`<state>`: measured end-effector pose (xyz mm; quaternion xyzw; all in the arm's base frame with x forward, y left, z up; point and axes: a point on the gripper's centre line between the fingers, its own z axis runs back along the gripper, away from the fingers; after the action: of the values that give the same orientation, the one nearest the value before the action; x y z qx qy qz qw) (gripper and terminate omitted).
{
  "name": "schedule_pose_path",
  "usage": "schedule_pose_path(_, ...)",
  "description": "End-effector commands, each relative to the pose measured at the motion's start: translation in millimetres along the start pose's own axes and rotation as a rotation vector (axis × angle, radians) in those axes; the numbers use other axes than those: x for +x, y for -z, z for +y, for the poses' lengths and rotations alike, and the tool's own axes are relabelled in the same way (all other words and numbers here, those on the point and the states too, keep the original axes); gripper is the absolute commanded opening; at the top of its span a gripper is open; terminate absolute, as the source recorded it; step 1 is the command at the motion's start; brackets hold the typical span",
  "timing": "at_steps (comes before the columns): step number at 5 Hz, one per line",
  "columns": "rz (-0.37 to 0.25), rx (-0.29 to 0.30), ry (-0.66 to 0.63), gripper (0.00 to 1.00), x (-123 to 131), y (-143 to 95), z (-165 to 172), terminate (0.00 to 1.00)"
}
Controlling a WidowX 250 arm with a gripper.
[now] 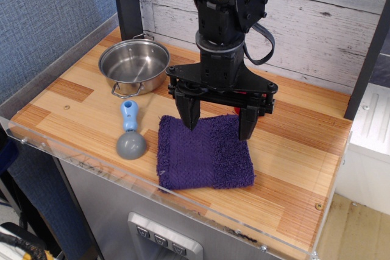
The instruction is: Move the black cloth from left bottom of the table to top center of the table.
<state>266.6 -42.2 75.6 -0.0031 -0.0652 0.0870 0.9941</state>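
The black cloth (203, 153) is a dark purple, fuzzy square towel lying flat on the striped wooden table (292, 150), near the front edge at the middle. My gripper (219, 123) hangs right over the cloth's far edge. Its two black fingers (190, 112) point down and stand wide apart, open and empty. The fingertips are at or just above the cloth's back edge; I cannot tell whether they touch it.
A steel pot (134, 65) with handles stands at the back left. A blue and grey scoop (130, 135) lies just left of the cloth. A clear acrylic rim (140, 178) runs along the front edge. A white plank wall stands behind.
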Motion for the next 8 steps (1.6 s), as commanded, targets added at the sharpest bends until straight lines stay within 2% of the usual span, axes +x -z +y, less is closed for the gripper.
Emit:
schedule_pose_path(1,0.0,0.0,0.0,1.0,0.0,0.0,0.0,0.0)
schedule_pose_path(2,0.037,0.015,-0.005,1.0,-11.3,16.5,3.5,0.0)
schedule_pose_path(3,0.055,0.005,-0.008,1.0,-16.3,32.3,4.8,0.0)
schedule_pose_path(4,0.033,0.018,-0.019,1.0,-15.5,41.8,6.0,0.0)
schedule_pose_path(5,-0.015,0.01,-0.044,1.0,-16.2,51.5,11.2,0.0)
schedule_pose_path(6,0.005,0.027,-0.049,1.0,-11.9,57.8,16.1,0.0)
schedule_pose_path(7,0.037,0.02,-0.073,1.0,-6.3,62.5,20.2,0.0)
schedule_pose_path(8,0.039,0.014,-0.122,1.0,-1.3,66.3,32.3,0.0)
